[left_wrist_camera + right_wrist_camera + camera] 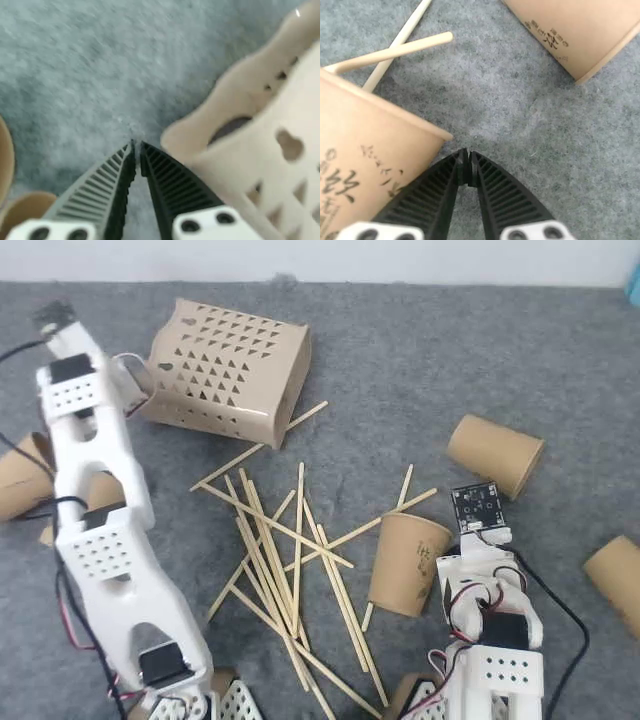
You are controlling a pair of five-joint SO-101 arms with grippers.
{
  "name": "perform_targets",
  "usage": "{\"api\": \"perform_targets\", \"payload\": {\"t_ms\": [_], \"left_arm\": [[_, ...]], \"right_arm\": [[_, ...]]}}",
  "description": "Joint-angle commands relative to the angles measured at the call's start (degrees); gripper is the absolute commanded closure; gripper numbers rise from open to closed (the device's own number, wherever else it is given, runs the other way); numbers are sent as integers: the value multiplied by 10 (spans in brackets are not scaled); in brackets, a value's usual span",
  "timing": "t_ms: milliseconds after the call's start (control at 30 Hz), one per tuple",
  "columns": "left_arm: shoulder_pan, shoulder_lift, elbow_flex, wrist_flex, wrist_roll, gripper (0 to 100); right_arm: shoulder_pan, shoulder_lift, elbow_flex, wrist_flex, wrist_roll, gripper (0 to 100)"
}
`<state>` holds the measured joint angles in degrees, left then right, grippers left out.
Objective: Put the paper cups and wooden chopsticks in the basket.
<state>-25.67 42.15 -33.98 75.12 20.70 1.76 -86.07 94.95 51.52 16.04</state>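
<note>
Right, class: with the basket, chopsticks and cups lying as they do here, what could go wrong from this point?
1. The basket lies on its side with the shut left gripper beside its rim; a nudge may slide it instead of righting it.
2. The chopsticks lie crossed over one another, so lifting one may drag others along.
3. The paper cup sits close to the shut right gripper; a bump could knock it away.

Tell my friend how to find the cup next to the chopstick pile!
Start at the big pile of wooden chopsticks in the middle of the grey table. On the pile's side nearest the right gripper sits a paper cup. It alone sits squeezed between the sticks and that gripper, with dark writing on its side.
</note>
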Motion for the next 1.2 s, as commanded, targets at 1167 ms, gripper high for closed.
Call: {"api": "perform_targets", "payload": {"t_ms": [1167], "left_arm": [[4,158,-335,105,33,987]], "right_arm": [[7,-7,-4,-11,6,990]]}}
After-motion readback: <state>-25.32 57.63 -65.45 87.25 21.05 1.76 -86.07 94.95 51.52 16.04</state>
